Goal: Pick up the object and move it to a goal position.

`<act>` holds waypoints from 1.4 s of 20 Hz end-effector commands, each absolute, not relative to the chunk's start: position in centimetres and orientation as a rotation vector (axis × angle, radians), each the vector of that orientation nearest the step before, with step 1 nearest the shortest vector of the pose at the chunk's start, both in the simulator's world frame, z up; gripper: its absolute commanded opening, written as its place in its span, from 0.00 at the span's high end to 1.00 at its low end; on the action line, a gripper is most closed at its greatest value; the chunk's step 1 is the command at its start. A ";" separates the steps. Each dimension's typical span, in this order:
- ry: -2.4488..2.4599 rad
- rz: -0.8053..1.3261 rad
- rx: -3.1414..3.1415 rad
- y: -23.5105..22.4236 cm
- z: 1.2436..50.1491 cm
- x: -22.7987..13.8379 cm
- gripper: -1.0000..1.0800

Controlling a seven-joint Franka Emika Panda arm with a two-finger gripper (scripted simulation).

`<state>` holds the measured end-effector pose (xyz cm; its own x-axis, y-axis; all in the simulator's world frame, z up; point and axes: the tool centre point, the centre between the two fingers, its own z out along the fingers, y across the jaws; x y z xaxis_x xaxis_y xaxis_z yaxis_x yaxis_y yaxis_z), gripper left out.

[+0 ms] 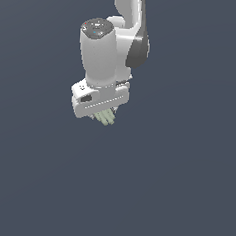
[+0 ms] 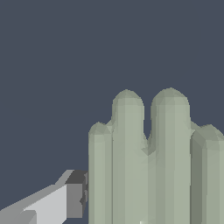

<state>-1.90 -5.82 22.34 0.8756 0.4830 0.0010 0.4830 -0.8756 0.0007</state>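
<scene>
judging from both views, the pickup appears done: the pincer (image 1: 104, 115) is pinching the object (image 1: 106, 117), which protrudes just beneath its fingers, clear of any surface; transfer to the unseen goal remains.

A plain backdrop (image 1: 184, 194) of dark slate blue-grey fills the exterior view from edge to edge — one flat, even tone with no seam, edge or texture to tell a wall from a floor. The light is soft and even. In the wrist view the same dark blue-grey field (image 2: 52, 65) shows — equally smooth and uniform
</scene>
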 end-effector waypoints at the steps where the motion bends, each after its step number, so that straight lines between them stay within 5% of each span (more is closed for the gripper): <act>1: 0.784 0.001 3.043 -5.9 25.4 -2.3 1.00; 15: 0.782 0.000 3.043 -6.3 39.8 -3.7 1.00; 28: 0.781 0.000 3.043 -6.5 44.5 -3.7 1.00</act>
<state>-3.76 -6.51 44.32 0.8766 0.4813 0.0008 0.4813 -0.8766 0.0004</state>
